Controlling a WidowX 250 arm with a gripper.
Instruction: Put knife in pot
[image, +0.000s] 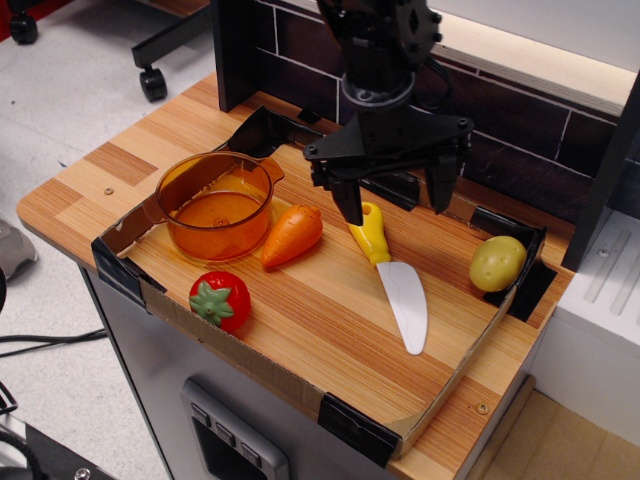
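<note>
I have the hand (397, 203) spread wide and holding nothing, poised over the yellow handle end of the knife (390, 272). The knife lies flat on the table (300, 330), handle toward the far side, white blade pointing near and a little right. The pot (217, 204) sits well to the left, upright and with nothing in it, and a carrot (291, 236) lies between it and the knife. A tomato (220, 300) is near the front edge and a potato (497, 263) at the right, clear of my work.

The step in hand, as I judge it, is the grasp. I want the two fingers either side of the handle, not the blade, since the handle is thicker and the blade looks slippery and thin. One finger looks close to the handle's left side, so I would centre first, then lower until the tips nearly touch the wood, then clench. The carrot is near that left finger; I must not nudge it. After that, lift high enough to clear the carrot and the pot's rim.
</note>
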